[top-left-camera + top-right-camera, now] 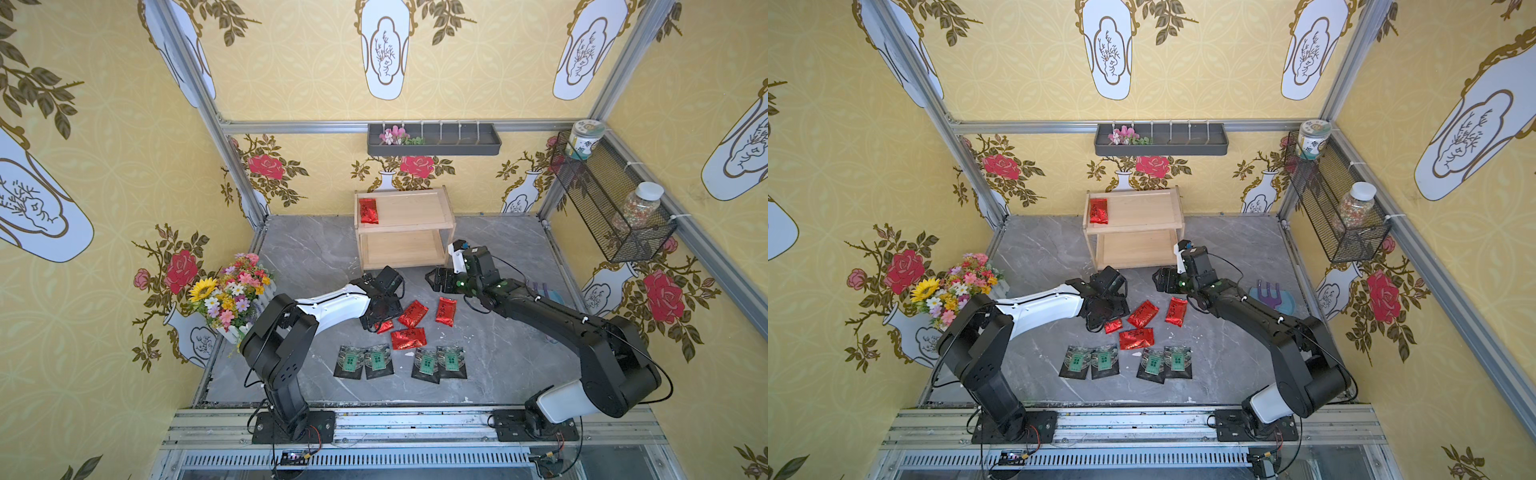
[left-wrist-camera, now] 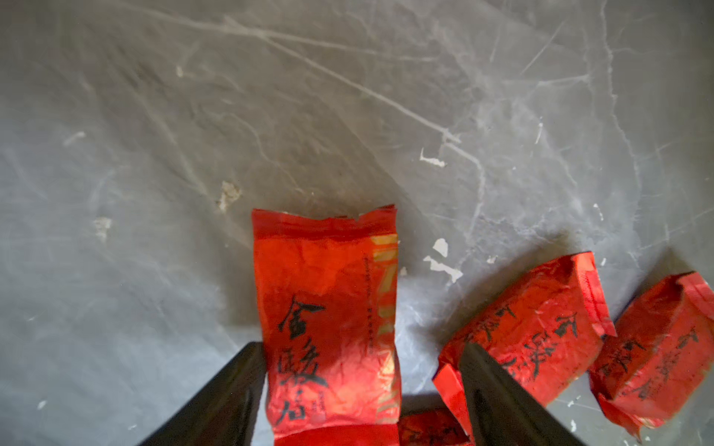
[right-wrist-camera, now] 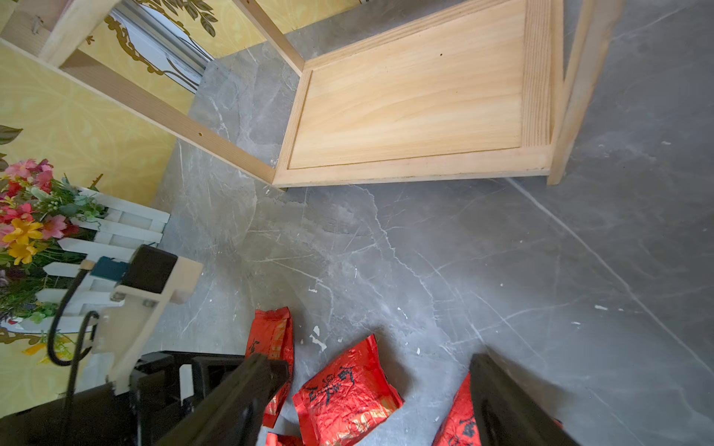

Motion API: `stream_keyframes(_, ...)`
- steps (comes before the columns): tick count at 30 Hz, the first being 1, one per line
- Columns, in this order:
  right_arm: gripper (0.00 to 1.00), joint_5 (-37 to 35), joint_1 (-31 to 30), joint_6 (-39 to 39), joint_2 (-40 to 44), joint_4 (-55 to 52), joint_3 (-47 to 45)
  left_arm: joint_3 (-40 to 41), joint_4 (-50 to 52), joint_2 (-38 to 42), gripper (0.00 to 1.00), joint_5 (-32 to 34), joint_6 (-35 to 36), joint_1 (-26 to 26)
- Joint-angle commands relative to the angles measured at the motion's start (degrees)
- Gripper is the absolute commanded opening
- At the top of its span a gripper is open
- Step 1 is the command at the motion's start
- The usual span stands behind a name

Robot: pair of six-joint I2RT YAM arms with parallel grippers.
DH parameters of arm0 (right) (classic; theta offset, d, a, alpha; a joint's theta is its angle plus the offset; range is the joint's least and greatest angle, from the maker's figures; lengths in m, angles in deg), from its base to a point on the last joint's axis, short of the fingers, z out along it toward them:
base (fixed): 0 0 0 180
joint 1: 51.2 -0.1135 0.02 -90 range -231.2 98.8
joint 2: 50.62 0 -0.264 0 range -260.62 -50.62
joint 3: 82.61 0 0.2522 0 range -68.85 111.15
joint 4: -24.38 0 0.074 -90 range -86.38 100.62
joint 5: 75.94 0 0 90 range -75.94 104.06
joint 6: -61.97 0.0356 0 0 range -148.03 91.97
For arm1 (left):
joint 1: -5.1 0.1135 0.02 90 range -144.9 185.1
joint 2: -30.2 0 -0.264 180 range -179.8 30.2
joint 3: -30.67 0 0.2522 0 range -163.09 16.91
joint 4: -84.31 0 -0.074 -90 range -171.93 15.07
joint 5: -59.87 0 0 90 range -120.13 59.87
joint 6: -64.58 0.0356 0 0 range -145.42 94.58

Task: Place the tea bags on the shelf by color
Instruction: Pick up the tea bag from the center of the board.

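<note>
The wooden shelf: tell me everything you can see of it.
The shelf is a small two-tier rack of light, unpainted-looking wood, with a raised rim round each tier and thin corner posts. It stands upright on the grey marbled tabletop, close to the back wall; whether they touch cannot be told. One red tea bag lies flat at one end of the upper tier. The lower tier shows only bare wood.
</note>
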Motion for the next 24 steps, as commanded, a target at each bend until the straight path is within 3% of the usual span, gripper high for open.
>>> stream_keyframes(1, 0.84, 1.43, 0.03, 0.54, -0.57, 2.55, -0.26, -0.5, 0.32, -1.73, 0.84, -1.57, -1.14, 0.06)
stream_keyframes(18, 0.84, 2.17, 0.49, 0.72, -0.73, 2.64, -0.49, -2.08, 3.18, -4.52, 0.61, 1.3, -1.03, 0.06)
stream_keyframes(24, 0.83, 2.02, 0.58, 0.64, -0.65, 2.48, -0.35, -2.75, 3.67, -3.91, 0.57, 2.46, -0.3, 0.06)
